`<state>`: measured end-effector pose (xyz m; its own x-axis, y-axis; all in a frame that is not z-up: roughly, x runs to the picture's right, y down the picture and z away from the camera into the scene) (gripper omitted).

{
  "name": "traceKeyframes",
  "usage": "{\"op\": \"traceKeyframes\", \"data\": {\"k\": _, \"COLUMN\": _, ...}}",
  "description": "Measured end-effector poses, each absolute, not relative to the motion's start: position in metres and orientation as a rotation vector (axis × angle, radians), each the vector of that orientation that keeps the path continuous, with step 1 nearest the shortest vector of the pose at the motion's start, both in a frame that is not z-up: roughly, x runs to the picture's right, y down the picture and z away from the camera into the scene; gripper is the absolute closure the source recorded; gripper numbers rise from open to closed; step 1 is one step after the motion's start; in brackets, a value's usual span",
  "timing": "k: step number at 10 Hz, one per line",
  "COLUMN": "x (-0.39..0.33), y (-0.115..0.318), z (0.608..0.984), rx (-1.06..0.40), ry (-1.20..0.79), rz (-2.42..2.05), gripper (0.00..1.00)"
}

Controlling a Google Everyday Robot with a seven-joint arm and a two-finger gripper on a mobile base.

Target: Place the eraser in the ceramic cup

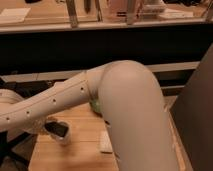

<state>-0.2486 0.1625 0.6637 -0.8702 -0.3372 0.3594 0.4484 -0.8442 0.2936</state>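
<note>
A white ceramic cup [61,134] with a dark opening stands on the wooden table [80,155] at the lower left. A small white eraser [106,142] lies flat on the table to the right of the cup, close to my arm. My large white arm [130,110] fills the middle of the view; its forearm [45,102] runs down to the left, passes above the cup and leaves the frame at the left edge. My gripper is out of view beyond that edge.
A green object [95,105] is partly hidden behind my arm at the table's far side. A dark counter with a shelf [100,25] runs across the back. A dark panel [197,115] stands at the right.
</note>
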Motion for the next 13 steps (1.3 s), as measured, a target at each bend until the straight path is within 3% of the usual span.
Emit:
{"op": "traceKeyframes", "data": {"k": 2, "x": -0.249, "y": 0.1626, "z": 0.6638, "rx": -0.414, "ry": -0.523, "rz": -2.649, "gripper": 0.66}}
{"op": "traceKeyframes", "data": {"k": 4, "x": -0.2493, "y": 0.1627, "z": 0.6642, "rx": -0.416, "ry": -0.525, "rz": -2.659, "gripper": 0.53}}
{"op": "traceKeyframes", "data": {"k": 6, "x": -0.2498, "y": 0.1629, "z": 0.6645, "rx": -0.416, "ry": -0.528, "rz": -2.667, "gripper": 0.53}}
{"op": "traceKeyframes", "data": {"k": 8, "x": -0.2498, "y": 0.1627, "z": 0.6651, "rx": -0.417, "ry": -0.53, "rz": -2.674, "gripper": 0.46}}
{"op": "traceKeyframes", "data": {"k": 13, "x": -0.2499, "y": 0.1626, "z": 0.6669, "rx": -0.419, "ry": -0.538, "rz": -2.694, "gripper": 0.46}}
